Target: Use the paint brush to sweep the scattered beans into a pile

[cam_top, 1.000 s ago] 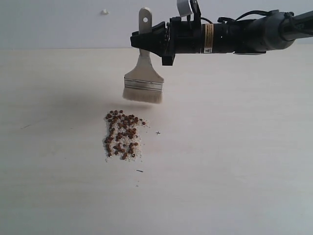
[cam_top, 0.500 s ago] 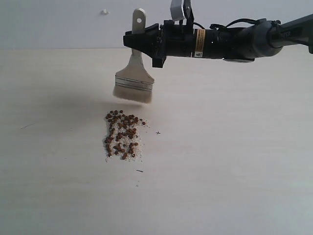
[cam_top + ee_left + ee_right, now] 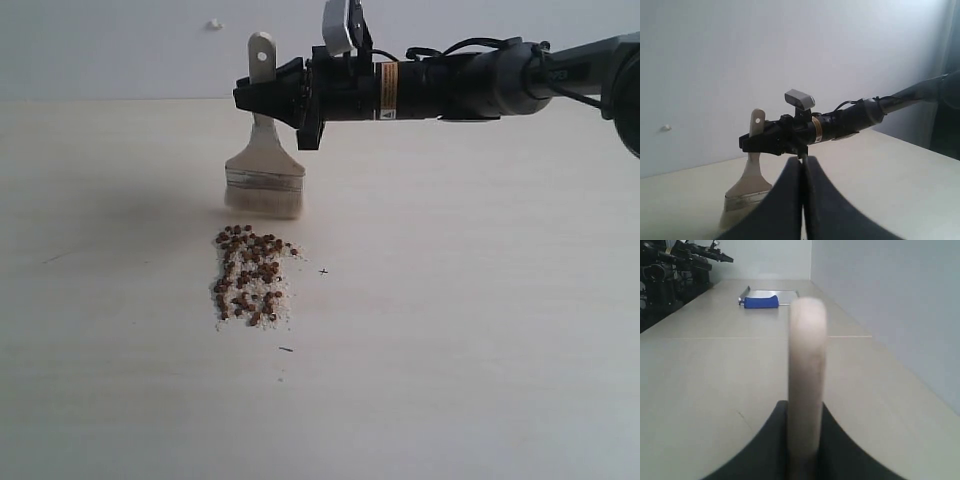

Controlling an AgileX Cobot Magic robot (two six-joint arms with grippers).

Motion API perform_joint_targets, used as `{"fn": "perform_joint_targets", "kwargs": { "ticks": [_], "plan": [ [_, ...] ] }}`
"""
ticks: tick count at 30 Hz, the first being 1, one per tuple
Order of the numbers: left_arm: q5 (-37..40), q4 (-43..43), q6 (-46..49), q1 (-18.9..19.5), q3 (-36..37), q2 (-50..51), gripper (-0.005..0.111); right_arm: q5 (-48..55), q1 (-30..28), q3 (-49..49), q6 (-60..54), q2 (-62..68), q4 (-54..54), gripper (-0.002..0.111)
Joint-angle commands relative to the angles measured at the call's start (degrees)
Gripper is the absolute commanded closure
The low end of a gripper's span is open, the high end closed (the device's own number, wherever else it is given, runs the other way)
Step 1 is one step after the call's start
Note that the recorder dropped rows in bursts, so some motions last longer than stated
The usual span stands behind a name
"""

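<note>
**Above the table (image 3: 480, 330), just behind the beans (image 3: 250, 275): upright and clamped**

Grips the paint brush (image 3: 264, 172) by its flat, pale cream wooden handle, with the right gripper (image 3: 270, 97) closed tight on it just below the rounded, holed end. Hangs it vertical: ribbed silver ferrule beneath, wide off-white bristles pointing down, close behind the far edge of the beans. Cannot tell whether the bristle tips touch the surface. Reaches in level from the right on a long black arm (image 3: 450, 85), past the middle of the exterior view. Shows the tiny round reddish-brown beans as a loose oblong patch, mixed with fine white grains (image 3: 282, 290), on smooth pale wood-grain. From the right wrist, shows only the handle's narrow edge, blurred, rising between dark fingers (image 3: 840, 460); hides ferrule and bristles. From the left wrist, shows the left gripper (image 3: 803, 200) with smooth dark fingers pressed together on nothing, blocking part of the bristles.
</note>
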Motion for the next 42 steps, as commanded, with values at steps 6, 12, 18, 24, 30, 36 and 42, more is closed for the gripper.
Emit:
{"fn": "perform_joint_targets", "kwargs": {
  "ticks": [6,12,18,24,30,36,42],
  "plan": [
    [-0.1,-0.3,-0.1,-0.2,0.2,-0.4,0.107,-0.3,1.3,-1.0,-0.1,1.2,0.8,0.108],
    [-0.1,-0.3,-0.1,-0.2,0.2,-0.4,0.107,-0.2,1.3,-1.0,2.4,1.2,-1.4,0.108],
    [-0.1,-0.3,-0.1,-0.2,0.2,-0.4,0.107,-1.3,1.3,-1.0,7.1,1.2,-7.5,0.108],
    [-0.1,-0.3,0.0,-0.2,0.2,-0.4,0.107,-1.3,1.3,-1.0,10.6,1.2,-12.8,0.108],
    [-0.1,-0.3,-0.2,-0.2,0.2,-0.4,0.107,-1.3,1.3,-1.0,13.0,0.8,-15.5,0.108],
    [-0.1,-0.3,-0.2,-0.2,0.2,-0.4,0.107,-1.3,1.3,-1.0,10.5,-1.5,-9.9,0.108],
    [-0.1,-0.3,-0.2,-0.2,0.2,-0.4,0.107,-1.3,1.3,-1.0,6.9,-2.8,-4.7,0.108]
  ]
}}
